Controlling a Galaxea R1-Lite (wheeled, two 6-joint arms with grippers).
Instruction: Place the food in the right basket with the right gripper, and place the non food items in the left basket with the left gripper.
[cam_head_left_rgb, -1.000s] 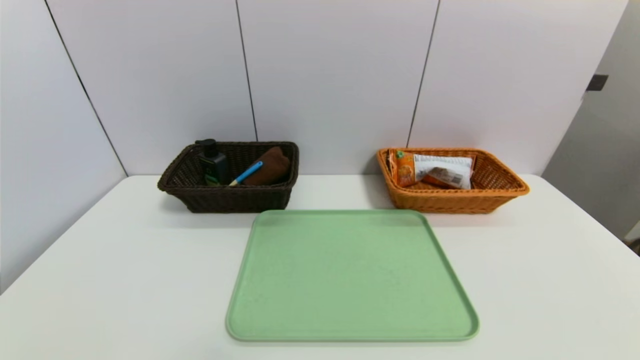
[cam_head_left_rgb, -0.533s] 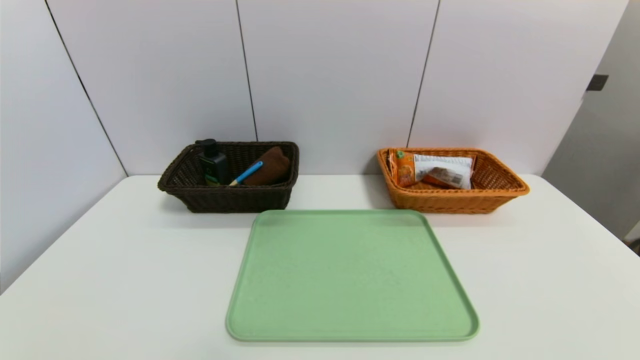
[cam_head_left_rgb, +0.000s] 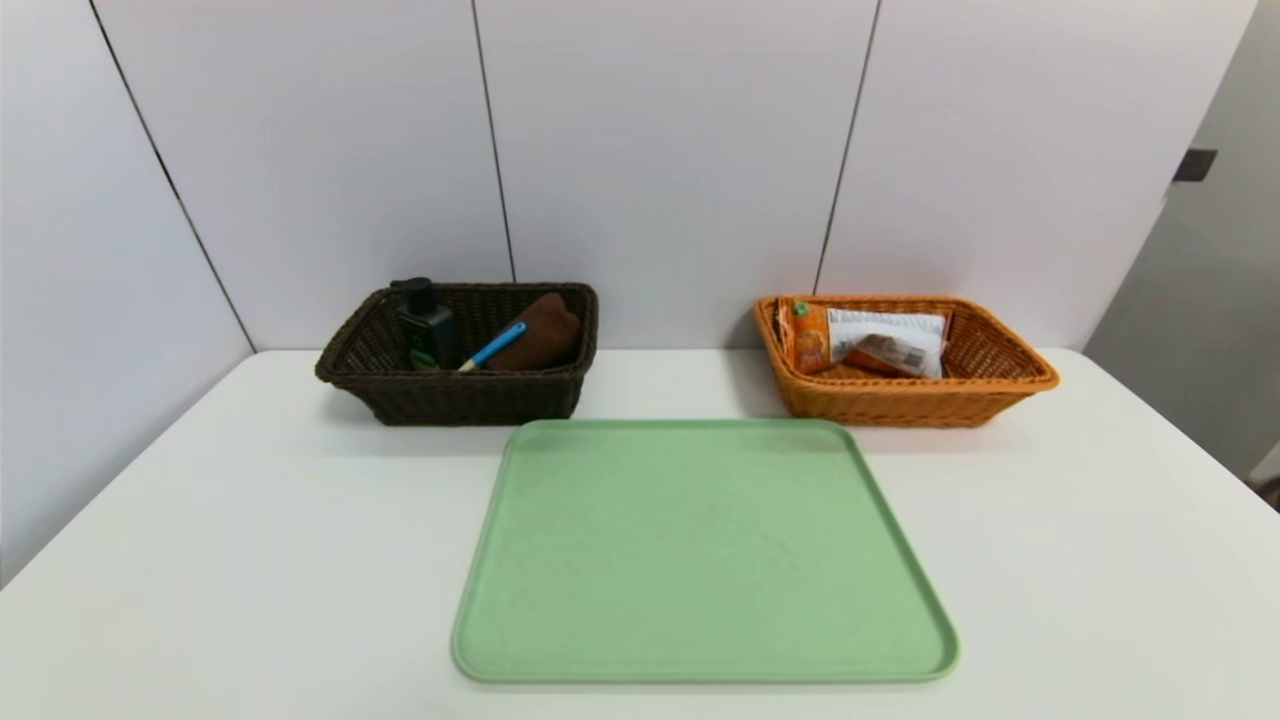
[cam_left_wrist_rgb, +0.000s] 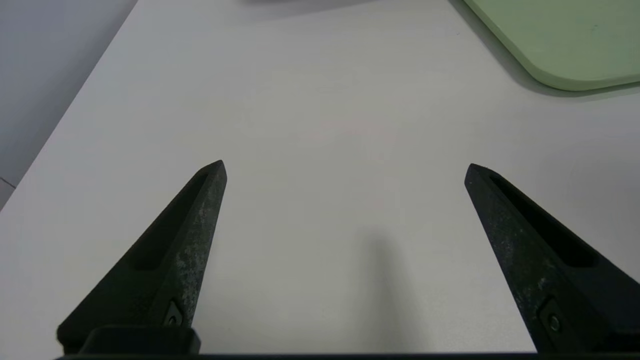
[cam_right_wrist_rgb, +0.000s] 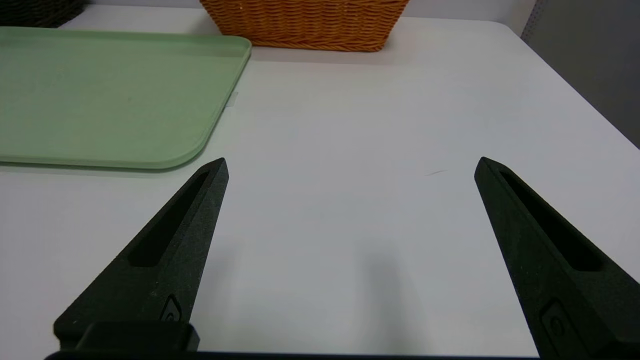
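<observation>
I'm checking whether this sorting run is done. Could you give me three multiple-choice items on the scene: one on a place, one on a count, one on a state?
1. Where is the snack packet?
A. On the green tray
B. In the orange basket
C. In the dark basket

2. How many items lie in the dark basket?
A. One
B. Two
C. Three

3. How are the left gripper and right gripper?
A. Both open, holding nothing
B. Both shut
C. One holds the spoon

Answers: 1 B, the packet lies inside the orange weave. 2 C, bottle, cloth and spoon. 3 A, fingers spread over bare table.
</observation>
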